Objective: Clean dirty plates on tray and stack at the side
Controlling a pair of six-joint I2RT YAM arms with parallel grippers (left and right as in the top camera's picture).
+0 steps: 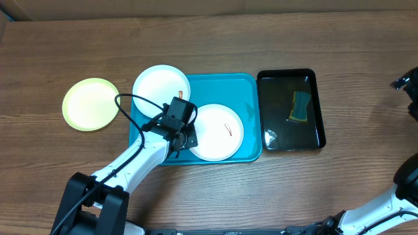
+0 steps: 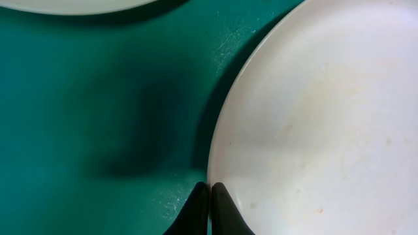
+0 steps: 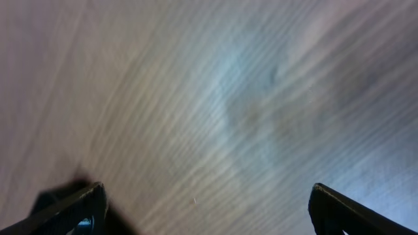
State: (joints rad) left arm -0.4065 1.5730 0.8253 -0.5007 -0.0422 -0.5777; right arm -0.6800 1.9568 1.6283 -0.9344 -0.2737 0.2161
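Note:
The turquoise tray (image 1: 249,85) holds two white plates. The near plate (image 1: 219,137) has a reddish smear in its middle; the far plate (image 1: 157,85) has one at its right rim. My left gripper (image 1: 187,139) is at the near plate's left edge. In the left wrist view the gripper (image 2: 209,187) is shut on the rim of that plate (image 2: 326,117), one finger on the tray (image 2: 98,98) side and one over the plate. A lime-green plate (image 1: 90,104) lies on the table left of the tray. My right gripper (image 3: 208,196) stands open over bare wood.
A glossy black tray (image 1: 320,111) with a green and yellow sponge (image 1: 301,106) sits right of the turquoise tray. The right arm (image 1: 408,88) is at the table's far right edge. The far white plate's edge (image 2: 78,5) shows at the top of the left wrist view.

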